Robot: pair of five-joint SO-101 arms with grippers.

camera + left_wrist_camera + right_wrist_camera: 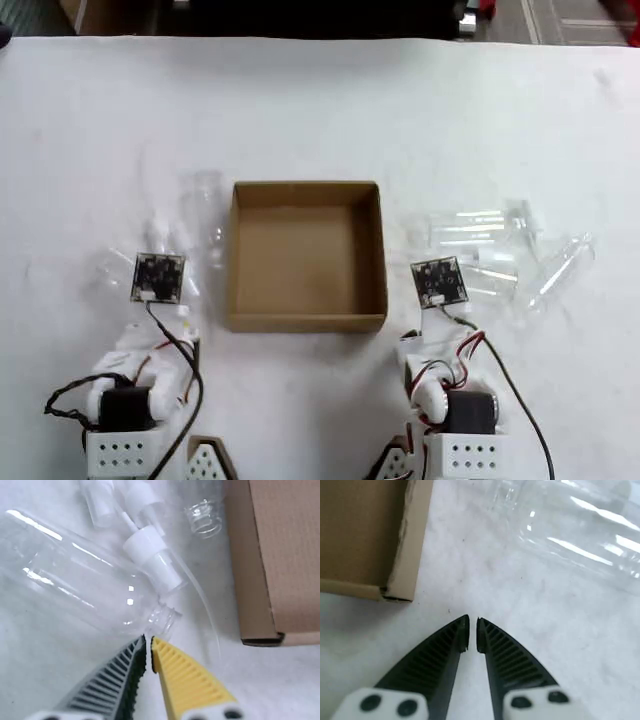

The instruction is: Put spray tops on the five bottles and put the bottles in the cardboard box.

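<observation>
Left fingers together beside clear, open-necked bottle.

High cam overhead, looking down on whole table. Wrist cams low and close, angled down. All three catch the cardboard box.

White table, dark strip behind, grey floor beyond
</observation>
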